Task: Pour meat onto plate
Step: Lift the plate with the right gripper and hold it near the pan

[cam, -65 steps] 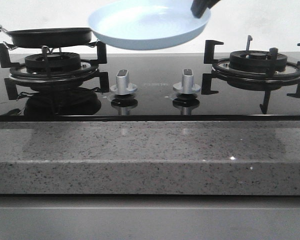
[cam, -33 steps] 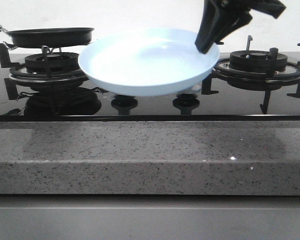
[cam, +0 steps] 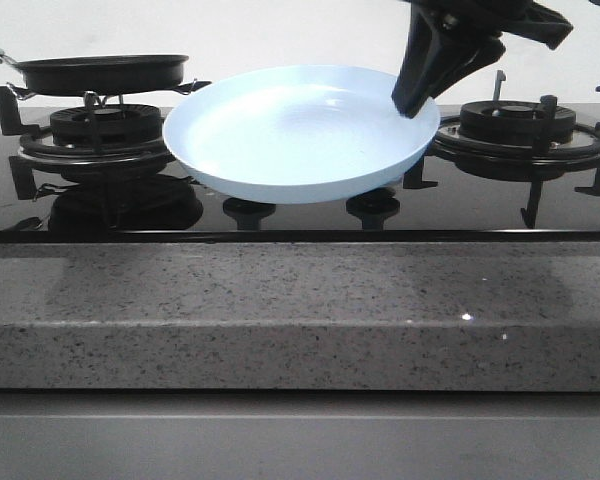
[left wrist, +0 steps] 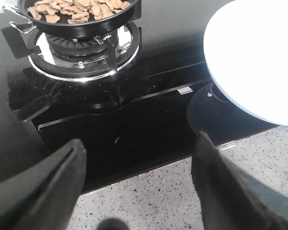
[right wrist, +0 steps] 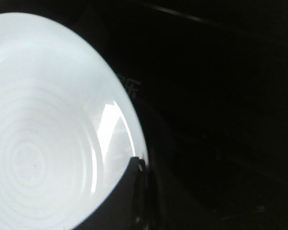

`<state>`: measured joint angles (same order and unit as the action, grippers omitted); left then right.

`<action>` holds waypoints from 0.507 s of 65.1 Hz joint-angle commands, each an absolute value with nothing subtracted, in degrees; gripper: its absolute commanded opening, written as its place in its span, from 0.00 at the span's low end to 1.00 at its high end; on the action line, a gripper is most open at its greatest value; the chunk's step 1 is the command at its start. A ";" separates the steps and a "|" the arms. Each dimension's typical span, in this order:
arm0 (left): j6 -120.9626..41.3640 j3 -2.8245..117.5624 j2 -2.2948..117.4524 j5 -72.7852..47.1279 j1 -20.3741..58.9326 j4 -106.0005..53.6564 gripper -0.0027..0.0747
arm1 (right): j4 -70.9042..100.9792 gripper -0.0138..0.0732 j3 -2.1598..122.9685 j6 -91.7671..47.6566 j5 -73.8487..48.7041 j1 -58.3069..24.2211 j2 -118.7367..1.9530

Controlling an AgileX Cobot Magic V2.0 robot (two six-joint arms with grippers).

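Observation:
The pale-blue plate hangs tilted over the middle of the hob, empty, with my right gripper shut on its right rim. The right wrist view shows the plate with a finger over its rim. The meat lies as small reddish-brown pieces in the black frying pan on the left burner. My left gripper is open and empty above the stone counter's edge, short of the pan. The plate is off to one side of it.
Two silver knobs sit under the plate, mostly hidden. The right burner with its black grate stands bare behind my right arm. A speckled grey stone counter runs along the front of the black glass hob.
The plate has come down from high over the hob to just above the knobs, and its far side has tipped up a little. The pan has not moved.

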<state>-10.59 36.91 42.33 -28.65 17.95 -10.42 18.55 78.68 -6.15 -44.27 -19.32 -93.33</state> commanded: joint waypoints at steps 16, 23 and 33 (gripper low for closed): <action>-8.66 45.65 47.40 -33.16 11.07 -10.88 0.79 | 20.00 0.08 80.22 -6.59 -41.62 -19.31 -90.23; -8.66 50.08 51.35 -37.83 5.40 -11.73 0.80 | 20.00 0.08 80.22 -6.59 -41.62 -19.31 -90.23; -9.31 55.54 57.04 -41.77 -4.49 -16.90 0.79 | 20.00 0.08 80.22 -6.59 -41.62 -19.31 -90.23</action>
<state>-9.30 50.93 54.88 -42.87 0.38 -12.91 18.55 78.68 -6.23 -44.27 -19.32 -93.33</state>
